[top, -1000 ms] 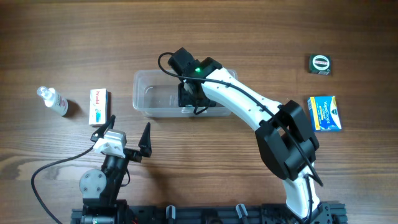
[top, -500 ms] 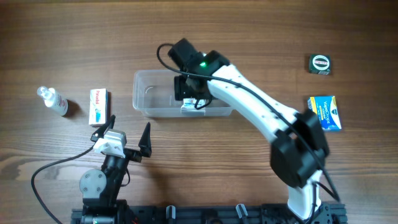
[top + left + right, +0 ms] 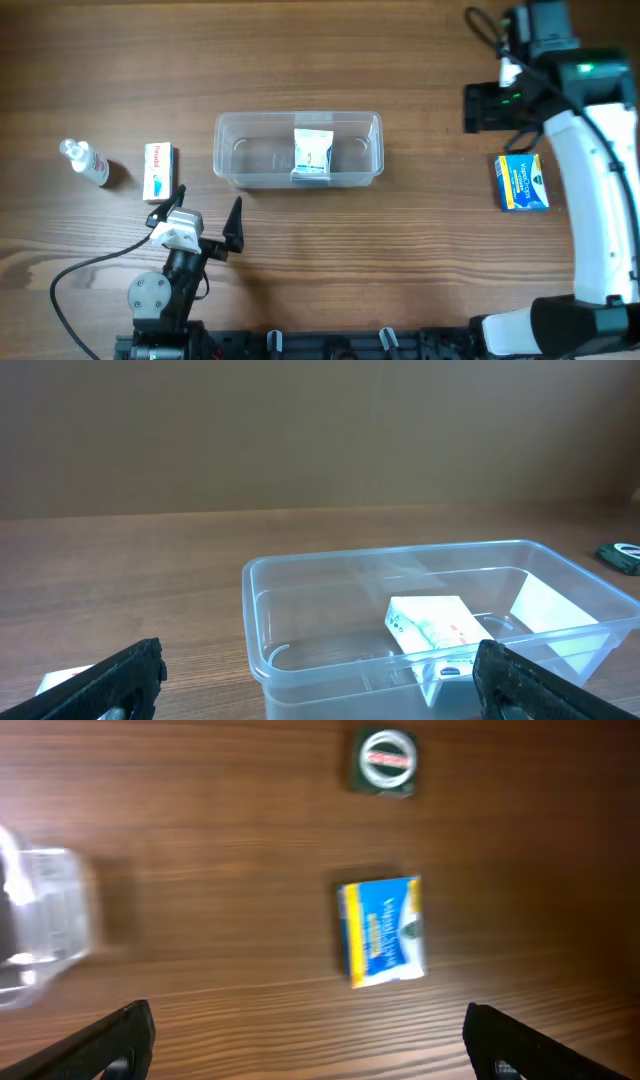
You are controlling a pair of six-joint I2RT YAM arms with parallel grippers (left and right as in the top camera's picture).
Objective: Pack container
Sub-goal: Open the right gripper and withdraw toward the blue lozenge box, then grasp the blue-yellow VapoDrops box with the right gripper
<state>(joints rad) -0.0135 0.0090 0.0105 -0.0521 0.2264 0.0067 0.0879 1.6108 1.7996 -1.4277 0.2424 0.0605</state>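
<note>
1. The right gripper has its jaws spread wide with nothing between them. The left gripper is spread wide too and carries nothing.
2. The container stands directly ahead of the left jaws, its near wall framed between the two fingers. For the right jaws it sits well off to the side, past the finger at the picture's left edge.
3. A white box already lies inside the container, so packing looks partly done (one item in, several on the table).
4. The step in hand seems to be fetching the next item. A blue box lies flat on the table ahead of the right jaws, roughly between their lines, with a square green box farther ahead.
5. The next move likely calls for descending over the blue box, turning the wrist so the fingers straddle its narrower sides, then closing.
6. A small red-and-white box and a clear bottle lie outside the left jaws, beyond one finger.
</note>
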